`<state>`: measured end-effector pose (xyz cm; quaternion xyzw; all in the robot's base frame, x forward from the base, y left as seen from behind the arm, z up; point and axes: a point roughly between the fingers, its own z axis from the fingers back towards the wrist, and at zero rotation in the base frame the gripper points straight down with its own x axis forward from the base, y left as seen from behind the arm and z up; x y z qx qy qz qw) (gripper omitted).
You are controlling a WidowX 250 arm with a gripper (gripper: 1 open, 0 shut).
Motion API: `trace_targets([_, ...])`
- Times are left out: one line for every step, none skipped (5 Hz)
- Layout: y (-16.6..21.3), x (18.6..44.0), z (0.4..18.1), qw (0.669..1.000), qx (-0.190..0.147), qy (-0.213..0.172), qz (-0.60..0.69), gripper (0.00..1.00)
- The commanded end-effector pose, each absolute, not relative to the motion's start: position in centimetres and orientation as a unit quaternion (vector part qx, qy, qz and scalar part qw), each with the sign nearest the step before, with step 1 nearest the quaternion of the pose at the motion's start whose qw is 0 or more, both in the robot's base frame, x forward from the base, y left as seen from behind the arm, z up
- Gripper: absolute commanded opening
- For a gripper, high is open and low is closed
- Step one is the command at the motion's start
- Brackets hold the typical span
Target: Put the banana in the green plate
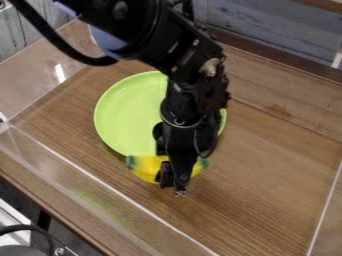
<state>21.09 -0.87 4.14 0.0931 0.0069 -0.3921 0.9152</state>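
The green plate (pixel 128 110) lies on the wooden table, left of centre. At its near right rim sits the banana (pixel 144 168), a small yellow piece mostly covered by the arm. My gripper (pixel 174 180) points almost straight down with its fingers closed around the banana, close to the tabletop. Only the banana's two ends show. Whether the banana rests on the wood or is lifted off it I cannot tell.
Clear plastic walls (pixel 54 175) run along the left and near sides of the wooden table (pixel 281 150). A dark cable loops at the top left.
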Motion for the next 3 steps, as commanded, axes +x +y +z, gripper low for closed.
trace_targets([-0.42,21.53,4.45,0.918,0.101,-0.008,-0.383,0.0])
trace_targets([-0.17,21.55,4.08,0.92,0.102,-0.008,-0.379,0.0])
trace_targets([0.02,21.54,3.61,0.922,0.103,-0.006,-0.374,1.0])
